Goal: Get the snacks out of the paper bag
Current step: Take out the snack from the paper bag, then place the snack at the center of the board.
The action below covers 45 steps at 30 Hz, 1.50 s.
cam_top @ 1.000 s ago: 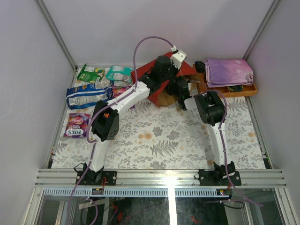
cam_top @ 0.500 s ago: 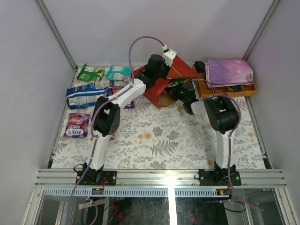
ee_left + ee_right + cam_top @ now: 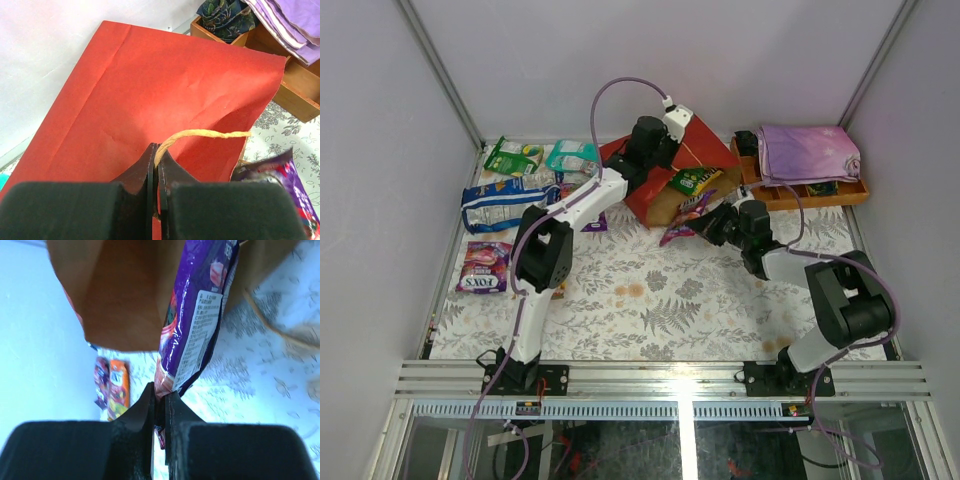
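Both sets of jaws are shut on something: the left jaws are pressed together on the string handle (image 3: 200,134) of the red paper bag (image 3: 150,85), holding its upper side lifted, and the right jaws are clamped on the lower edge of a purple snack packet (image 3: 192,320) just at the bag's brown mouth. From overhead, that purple packet (image 3: 680,228) looks mostly clear of the opening, its far end near the bag lip, while a green packet (image 3: 695,180) sits in the mouth of the paper bag (image 3: 710,145), not yet taken. On the left side of the worktop (image 3: 670,310) I count a green bag (image 3: 512,157), a teal bag (image 3: 572,155), a blue-white bag (image 3: 505,203) and a Fox's candy bag (image 3: 485,267) already out, with another packet partly hidden behind the left arm; the right wrist view also catches an orange packet (image 3: 119,385) lying out there. So I judge the job well past halfway: the purple one needs carrying off and setting down, then the green one. Whether anything lies deeper inside the bag I cannot tell from here.
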Tool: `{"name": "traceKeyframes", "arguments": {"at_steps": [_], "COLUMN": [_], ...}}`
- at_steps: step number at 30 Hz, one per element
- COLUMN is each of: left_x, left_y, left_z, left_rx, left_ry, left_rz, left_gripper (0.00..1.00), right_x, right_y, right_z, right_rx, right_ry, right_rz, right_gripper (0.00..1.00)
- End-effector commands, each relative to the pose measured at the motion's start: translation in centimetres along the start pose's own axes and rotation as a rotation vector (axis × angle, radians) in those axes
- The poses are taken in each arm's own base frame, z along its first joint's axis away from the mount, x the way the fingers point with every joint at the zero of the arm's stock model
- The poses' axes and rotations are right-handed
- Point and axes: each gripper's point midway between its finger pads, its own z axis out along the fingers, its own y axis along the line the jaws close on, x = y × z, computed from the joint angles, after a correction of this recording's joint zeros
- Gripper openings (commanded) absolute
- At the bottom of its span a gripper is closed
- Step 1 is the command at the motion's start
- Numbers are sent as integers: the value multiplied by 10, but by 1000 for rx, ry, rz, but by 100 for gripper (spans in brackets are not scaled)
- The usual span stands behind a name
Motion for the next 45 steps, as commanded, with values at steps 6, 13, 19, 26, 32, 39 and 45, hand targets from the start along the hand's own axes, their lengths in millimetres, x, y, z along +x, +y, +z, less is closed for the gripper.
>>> {"name": "traceKeyframes", "arguments": {"at_steps": [6, 13, 19, 26, 32, 39, 45], "left_x": [-38, -44, -38, -39, -35, -33, -35], "left_y": [17, 16, 13, 12, 10, 9, 8], "left_z": [-16, -24, -24, -25, -26, -32, -36], "left_rx": [-26, 3, 13, 21, 30, 32, 38], "left_ry": [-81, -98, -84, -81, -70, -60, -67], "left_rz": [23, -7, -18, -17, -18, -10, -11], "left_gripper": [0, 0, 0, 0, 0, 0, 0], "right_x": [43, 102, 151, 189, 223, 226, 236], "right_y": [47, 96, 92, 7, -13, 2, 25], "right_z": [-67, -81, -62, -34, -6, 38, 59], "right_rx": [-95, -243, -274, -72, 13, 10, -25], "right_ry": [200, 378, 455, 504, 537, 473, 461], "right_rz": [-412, -510, -461, -245, -228, -195, -214], "right_gripper": [0, 0, 0, 0, 0, 0, 6]}}
